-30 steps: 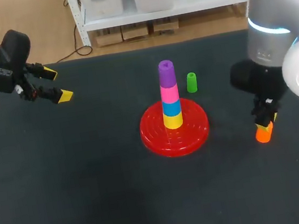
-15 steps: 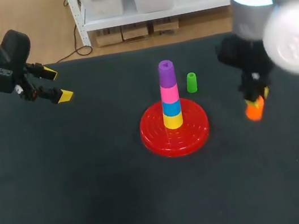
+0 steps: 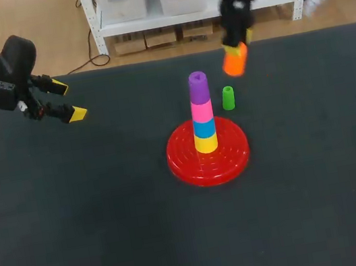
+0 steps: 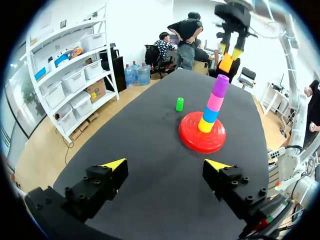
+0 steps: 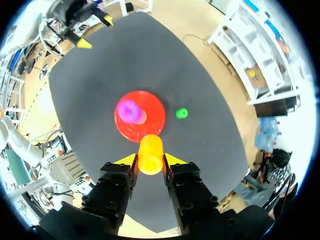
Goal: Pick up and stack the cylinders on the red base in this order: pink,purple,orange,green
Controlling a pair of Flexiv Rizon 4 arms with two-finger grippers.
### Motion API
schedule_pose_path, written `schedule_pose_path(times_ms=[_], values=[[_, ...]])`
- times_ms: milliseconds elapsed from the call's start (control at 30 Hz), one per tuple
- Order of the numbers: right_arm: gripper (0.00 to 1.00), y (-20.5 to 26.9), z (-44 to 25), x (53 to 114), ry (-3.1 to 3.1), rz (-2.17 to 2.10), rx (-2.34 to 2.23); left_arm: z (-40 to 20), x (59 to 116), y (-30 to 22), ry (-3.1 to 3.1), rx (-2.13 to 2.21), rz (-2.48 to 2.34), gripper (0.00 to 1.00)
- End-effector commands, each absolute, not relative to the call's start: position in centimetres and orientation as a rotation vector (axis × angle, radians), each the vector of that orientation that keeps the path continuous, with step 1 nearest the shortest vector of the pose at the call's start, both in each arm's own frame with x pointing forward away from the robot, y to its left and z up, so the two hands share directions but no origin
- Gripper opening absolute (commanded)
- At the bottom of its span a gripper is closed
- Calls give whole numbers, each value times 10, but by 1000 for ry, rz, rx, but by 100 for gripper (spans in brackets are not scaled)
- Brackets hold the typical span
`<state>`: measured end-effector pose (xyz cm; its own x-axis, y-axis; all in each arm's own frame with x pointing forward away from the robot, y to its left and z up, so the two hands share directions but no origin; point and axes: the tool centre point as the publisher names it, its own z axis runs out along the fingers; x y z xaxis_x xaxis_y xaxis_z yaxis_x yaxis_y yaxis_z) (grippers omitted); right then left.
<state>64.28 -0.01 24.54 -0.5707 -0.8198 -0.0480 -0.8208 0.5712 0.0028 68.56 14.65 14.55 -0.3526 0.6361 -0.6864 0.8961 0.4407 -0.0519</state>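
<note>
Right hand (image 5: pixel 150 160) swung up toward the tower of coloured cylinders (image 3: pixel 204 123), clamping the orange plastic cylinder (image 3: pixel 235 60). Off-centre lowering could clip the purple top cylinder (image 3: pixel 197 86), toppling everything.

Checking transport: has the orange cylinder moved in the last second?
Yes. In the right pincer, the orange cylinder went from right of the red base to beyond the green cylinder.

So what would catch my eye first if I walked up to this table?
Probably the tower of four coloured cylinders standing on the red base in the middle of the table. Next, the right gripper shut on an orange cylinder, held in the air higher than the tower's top, with a green cylinder standing alone on the table beside the base.
</note>
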Motion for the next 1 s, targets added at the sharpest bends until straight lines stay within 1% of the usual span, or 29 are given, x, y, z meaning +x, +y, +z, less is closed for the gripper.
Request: schedule_pose_path(times_ms=[33, 300, 1000], values=[[0, 33, 267, 654, 2802, -28, -1519, 145, 685, 147, 2099, 1280, -574, 100], [0, 60, 253, 649, 2786, -70, -1590, 145, 685, 147, 2099, 1280, -574, 100], [0, 61, 233, 642, 2823, -99, -1595, 145, 685, 147, 2099, 1280, -574, 100]])
